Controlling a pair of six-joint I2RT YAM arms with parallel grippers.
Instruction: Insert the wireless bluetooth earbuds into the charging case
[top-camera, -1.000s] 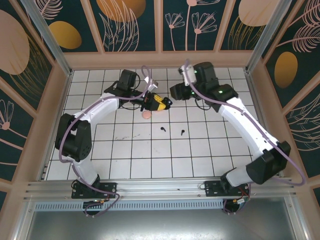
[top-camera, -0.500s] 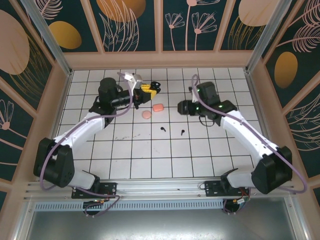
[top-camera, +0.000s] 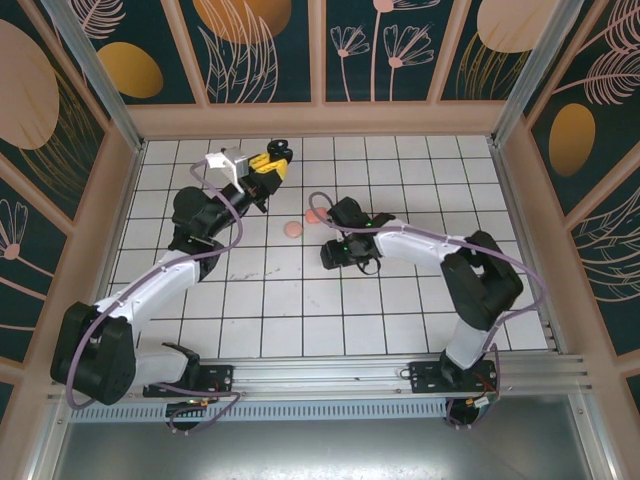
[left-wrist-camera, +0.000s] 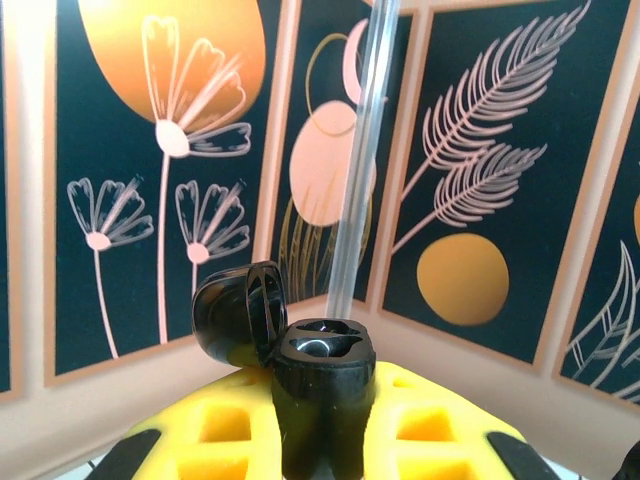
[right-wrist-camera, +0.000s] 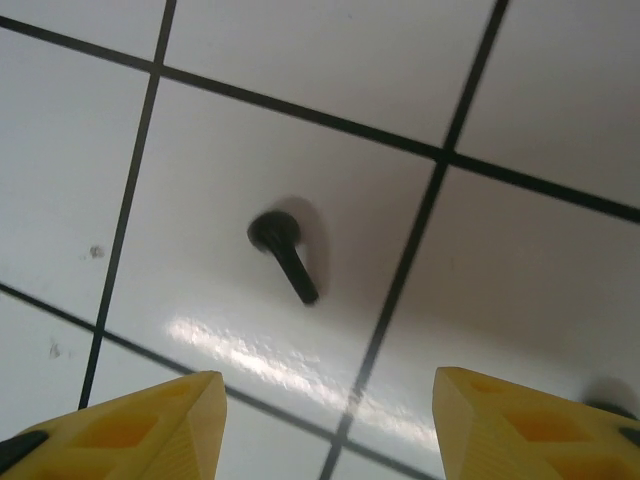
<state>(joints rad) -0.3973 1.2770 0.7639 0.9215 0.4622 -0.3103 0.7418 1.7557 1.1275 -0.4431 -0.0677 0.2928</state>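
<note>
My left gripper (top-camera: 270, 162) is raised near the back wall, shut on an open black charging case (top-camera: 279, 149). In the left wrist view the case (left-wrist-camera: 322, 370) stands upright between the yellow fingers (left-wrist-camera: 190, 440), its lid (left-wrist-camera: 240, 315) hinged back to the left and both sockets showing. My right gripper (top-camera: 331, 255) hangs low over the tiled floor at mid-table. Its wrist view shows a black stemmed earbud (right-wrist-camera: 282, 250) lying on a white tile, a little ahead of the open gripper (right-wrist-camera: 328, 385), with nothing between the fingers.
A round pink case (top-camera: 293, 229) and a second pink case (top-camera: 314, 214) lie on the tiles just left of the right arm's forearm (top-camera: 410, 240). Walls close in the table on three sides.
The left arm has lifted the black case up and back to the left. The right arm has swung down and left, and now covers the spot where the two black earbuds lay.
</note>
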